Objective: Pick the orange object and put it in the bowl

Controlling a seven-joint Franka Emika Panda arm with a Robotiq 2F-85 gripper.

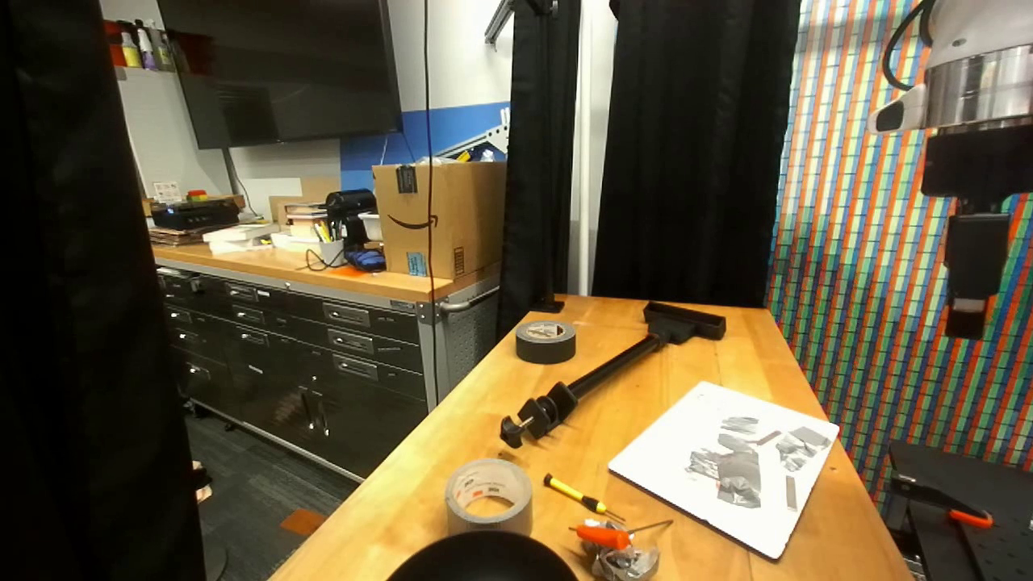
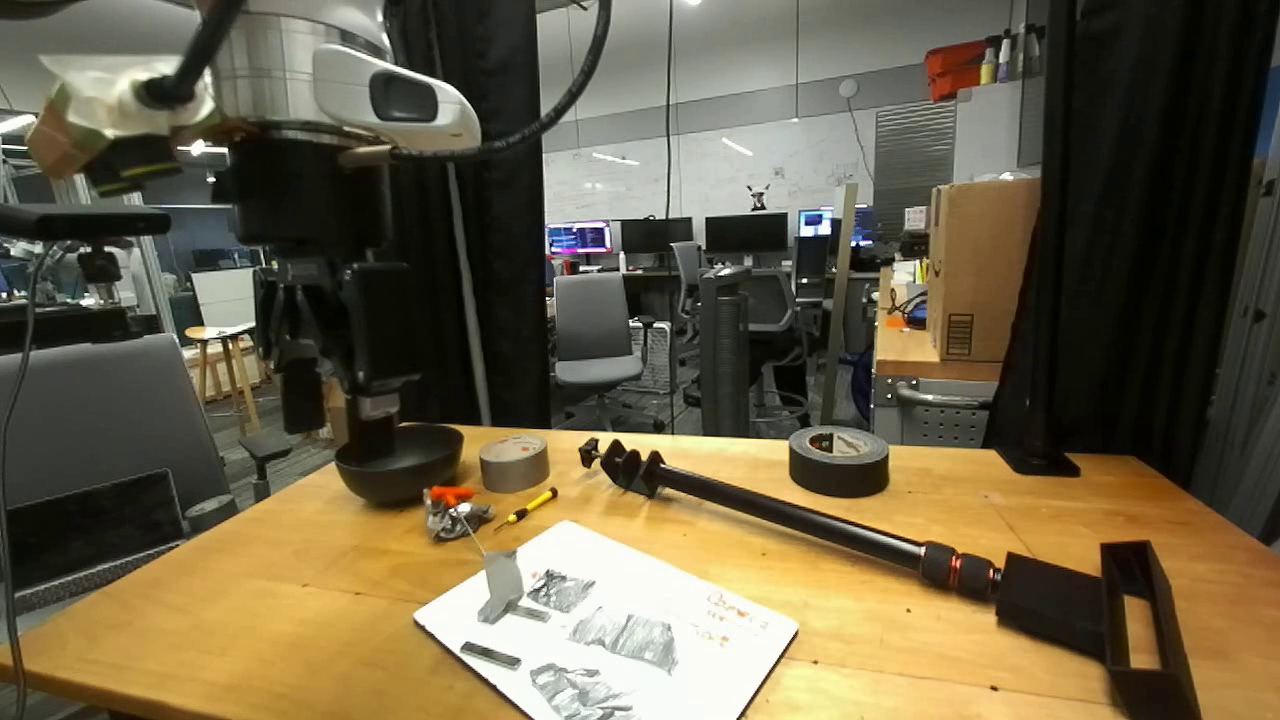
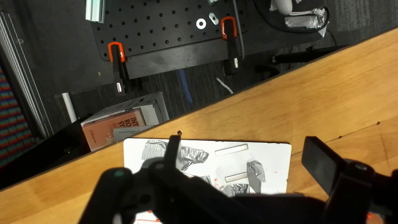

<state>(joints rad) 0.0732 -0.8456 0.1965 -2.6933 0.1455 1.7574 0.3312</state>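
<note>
The bowl [image 1: 483, 558] is cut off by the lower edge of an exterior view, and what it holds cannot be made out. The gripper [image 3: 244, 152], dark and blurred, covers much of the board [image 1: 686, 436] in the wrist view; its fingers [image 3: 321, 165] are well apart. In an exterior view a finger overlaps the bowl [image 2: 415, 475] along the line of sight, its tip hard to pick out against the black. The orange piece [image 1: 604, 535] lies on crumpled tape [image 1: 633, 562] on the table [image 2: 300, 590], just beside the bowl; how a thin rod [image 1: 652, 526] meets it is unclear. On the bench [image 1: 250, 260], a carton [image 1: 440, 218] has odds and ends [image 1: 486, 155] showing at its top, and a pale cup [image 1: 332, 252] holds yellow items [image 1: 324, 233]. A silver roll [image 2: 515, 468], a black roll [image 2: 838, 472], a screwdriver [image 2: 527, 509] and a black pole [image 2: 790, 513] also lie on the table. Dark curtains [image 1: 686, 153] hang behind; a large screen [image 1: 290, 73] is over the bench.
</note>
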